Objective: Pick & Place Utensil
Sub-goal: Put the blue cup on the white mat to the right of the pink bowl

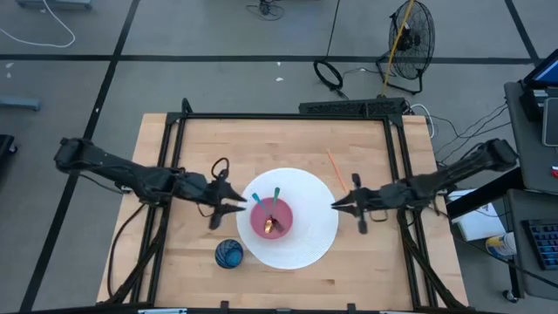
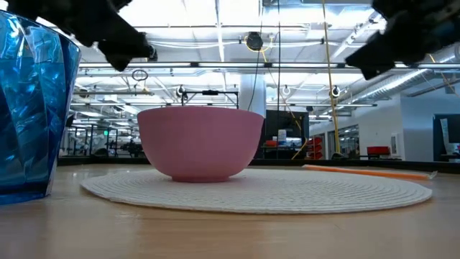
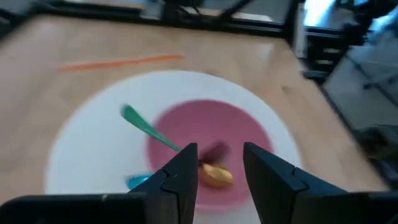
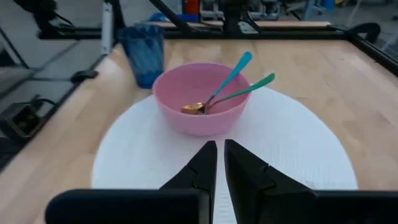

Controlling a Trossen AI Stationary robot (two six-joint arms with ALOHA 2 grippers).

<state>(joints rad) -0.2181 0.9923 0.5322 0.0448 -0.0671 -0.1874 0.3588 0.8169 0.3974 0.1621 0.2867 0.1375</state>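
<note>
A pink bowl (image 1: pixel 272 218) (image 4: pixel 199 99) stands on a round white placemat (image 1: pixel 314 240). Two spoons lean in it, a blue-handled one (image 4: pixel 233 73) and a green-handled one (image 4: pixel 250 88). Their gold heads (image 3: pixel 216 175) lie on the bowl's bottom and their handles rest on its rim. My left gripper (image 1: pixel 239 206) (image 3: pixel 221 177) hovers open above the bowl's left rim and touches nothing. My right gripper (image 1: pixel 335 206) (image 4: pixel 221 163) is shut above the placemat's right part, pointing at the bowl.
A blue faceted cup (image 1: pixel 229 254) (image 2: pixel 29 108) stands on the wood near the placemat's near-left edge. A thin orange stick (image 1: pixel 336 163) (image 2: pixel 366 171) lies past the placemat's far-right edge. A black frame (image 1: pixel 288 116) runs around the table.
</note>
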